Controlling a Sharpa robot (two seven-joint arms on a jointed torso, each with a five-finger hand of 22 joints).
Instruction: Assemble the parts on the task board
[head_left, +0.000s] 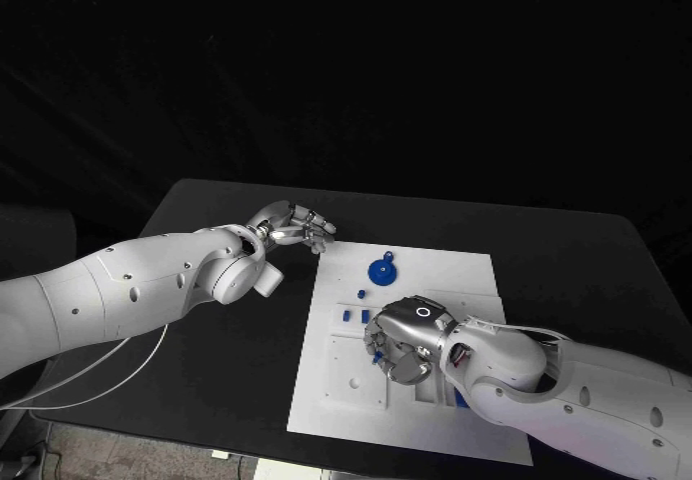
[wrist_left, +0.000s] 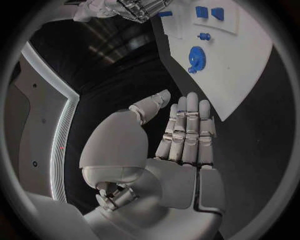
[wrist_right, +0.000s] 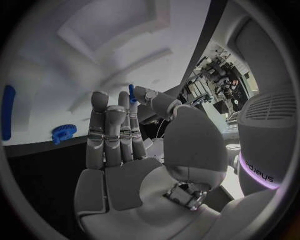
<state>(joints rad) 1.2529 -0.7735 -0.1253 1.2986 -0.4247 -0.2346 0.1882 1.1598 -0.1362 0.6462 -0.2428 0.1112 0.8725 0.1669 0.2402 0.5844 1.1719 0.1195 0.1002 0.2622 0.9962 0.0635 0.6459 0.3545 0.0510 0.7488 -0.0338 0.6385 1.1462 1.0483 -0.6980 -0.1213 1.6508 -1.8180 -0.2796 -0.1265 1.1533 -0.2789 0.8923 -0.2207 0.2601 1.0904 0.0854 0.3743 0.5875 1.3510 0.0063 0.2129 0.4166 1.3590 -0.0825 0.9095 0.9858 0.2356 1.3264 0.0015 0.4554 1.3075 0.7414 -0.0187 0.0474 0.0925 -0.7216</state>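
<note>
Black table: left robot hand (head_left: 293, 225) empty, right robot hand (head_left: 407, 335) pinches blue part (wrist_right: 132, 93).

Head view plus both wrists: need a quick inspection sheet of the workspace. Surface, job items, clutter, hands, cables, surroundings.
Surface: black table, dark and matte, with the task board lying flat in its middle.
Job's things: white task board; blue gear lying on its far part; small blue parts nearer the middle; one blue part pinched at the right hand's fingertips.
Clutter: nothing seen.
Hands: left hand off the board by its far left corner, fingers straight and holding nothing; right hand over the board's middle, pinching the blue part.
Cables: white cable hanging under the left arm.
Surroundings: black backdrop behind the table.
</note>
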